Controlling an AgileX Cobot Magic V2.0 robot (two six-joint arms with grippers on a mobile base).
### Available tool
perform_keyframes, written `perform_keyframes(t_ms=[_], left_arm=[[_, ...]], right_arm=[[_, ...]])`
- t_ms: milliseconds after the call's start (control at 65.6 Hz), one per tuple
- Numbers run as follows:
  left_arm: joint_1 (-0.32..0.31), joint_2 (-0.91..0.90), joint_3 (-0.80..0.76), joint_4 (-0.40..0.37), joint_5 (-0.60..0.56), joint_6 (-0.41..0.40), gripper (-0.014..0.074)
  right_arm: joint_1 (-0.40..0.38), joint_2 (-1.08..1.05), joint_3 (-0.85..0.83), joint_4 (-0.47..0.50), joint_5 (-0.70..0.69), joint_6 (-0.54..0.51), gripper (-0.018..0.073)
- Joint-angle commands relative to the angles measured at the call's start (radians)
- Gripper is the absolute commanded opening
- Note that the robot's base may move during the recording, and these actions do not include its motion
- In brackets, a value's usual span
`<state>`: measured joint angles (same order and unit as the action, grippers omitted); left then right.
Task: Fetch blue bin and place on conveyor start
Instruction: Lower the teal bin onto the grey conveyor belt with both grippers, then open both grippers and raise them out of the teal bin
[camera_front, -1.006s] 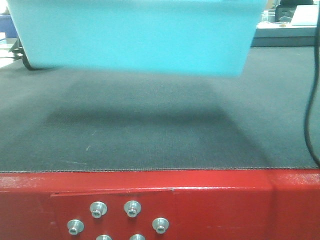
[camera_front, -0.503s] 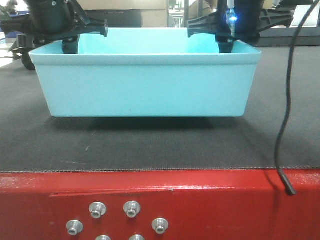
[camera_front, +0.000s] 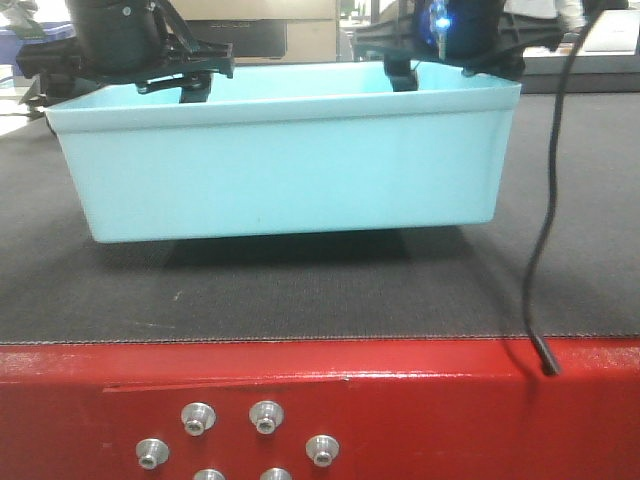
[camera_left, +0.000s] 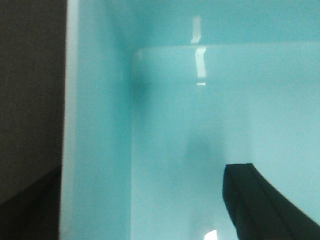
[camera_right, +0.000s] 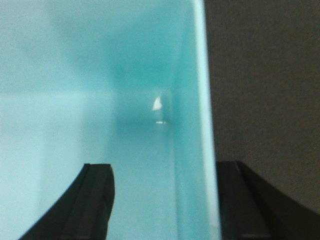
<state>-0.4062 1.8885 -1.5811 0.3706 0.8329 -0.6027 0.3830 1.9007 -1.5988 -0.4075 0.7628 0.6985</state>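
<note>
Front view: the blue bin (camera_front: 285, 160) is held above the dark grey belt (camera_front: 300, 290) of the conveyor, upright but slightly skewed, its left end nearer the red frame (camera_front: 400, 400). Silver bolt heads (camera_front: 265, 417) stud the frame at 6 o'clock. The left gripper (camera_front: 185, 75) sits over the rim at 11 o'clock, the right gripper (camera_front: 405, 65) at 1 o'clock, a blue light glowing on its housing. A black cable (camera_front: 545, 230) hangs down at 3 o'clock, its tip near the frame's top edge.

Left wrist view: the bin's wall (camera_left: 97, 125) runs between the two fingers, one dark finger (camera_left: 265, 205) inside and one outside over the belt. The gripper is spread, its outer finger against the wall.

Right wrist view: the gripper straddles the bin's rim (camera_right: 205, 125), one finger (camera_right: 85, 205) inside, the other outside. It is spread, with a clear gap on the inside.
</note>
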Motion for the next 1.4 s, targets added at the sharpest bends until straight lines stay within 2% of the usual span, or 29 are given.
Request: perform_keyframes(t_ms=[0, 244, 351, 442, 579, 625, 655, 716, 777, 869, 1052, 1250, 1387], left_arm=[[-0.008, -0.008, -0.007, 0.033, 0.003, -0.027, 0.0456], [-0.008, -0.039, -0.007, 0.044, 0.013, -0.027, 0.0456], [-0.008, -0.082, -0.007, 0.044, 0.013, -0.027, 0.0433], [-0.008, -0.131, -0.007, 0.044, 0.017, -0.027, 0.0335], [-0.008, -0.208, -0.007, 0.032, 0.017, -0.024, 0.0061], [-0.008, -0.225, -0.007, 0.001, 0.019, 0.014, -0.0055], [-0.008, -0.240, -0.007, -0.030, 0.022, 0.068, -0.0114], [-0.008, -0.259, -0.007, -0.114, 0.031, 0.147, -0.0111], [-0.008, -0.280, 0.004, -0.177, 0.031, 0.193, -0.0111], [-0.008, -0.320, 0.042, -0.231, -0.018, 0.211, -0.0111], [-0.008, -0.425, 0.233, -0.256, -0.216, 0.211, -0.0111], [-0.008, -0.557, 0.479, -0.271, -0.443, 0.211, -0.0111], [-0.008, -0.668, 0.625, -0.271, -0.581, 0.211, -0.0111]], right_arm=[[-0.006, -0.028, -0.016, -0.036, 0.001, -0.008, 0.0319], [-0.006, -0.051, -0.016, -0.036, 0.038, -0.020, 0.0316], [-0.004, -0.086, -0.016, -0.036, 0.041, -0.023, 0.0263], [-0.002, -0.122, -0.016, -0.036, 0.038, -0.045, 0.0156], [0.011, -0.178, -0.016, -0.027, 0.041, -0.117, -0.0043], [0.017, -0.192, -0.016, 0.006, 0.041, -0.134, -0.0099], [0.020, -0.206, -0.016, 0.047, 0.039, -0.155, -0.0151], [0.028, -0.228, -0.010, 0.122, 0.025, -0.245, -0.0166], [0.032, -0.251, 0.014, 0.173, -0.021, -0.318, -0.0166], [0.034, -0.296, 0.076, 0.192, -0.093, -0.334, -0.0166], [0.034, -0.424, 0.261, 0.192, -0.254, -0.347, -0.0166], [0.034, -0.572, 0.514, 0.190, -0.569, -0.360, -0.0166], [0.034, -0.659, 0.656, 0.190, -0.633, -0.360, -0.0166]])
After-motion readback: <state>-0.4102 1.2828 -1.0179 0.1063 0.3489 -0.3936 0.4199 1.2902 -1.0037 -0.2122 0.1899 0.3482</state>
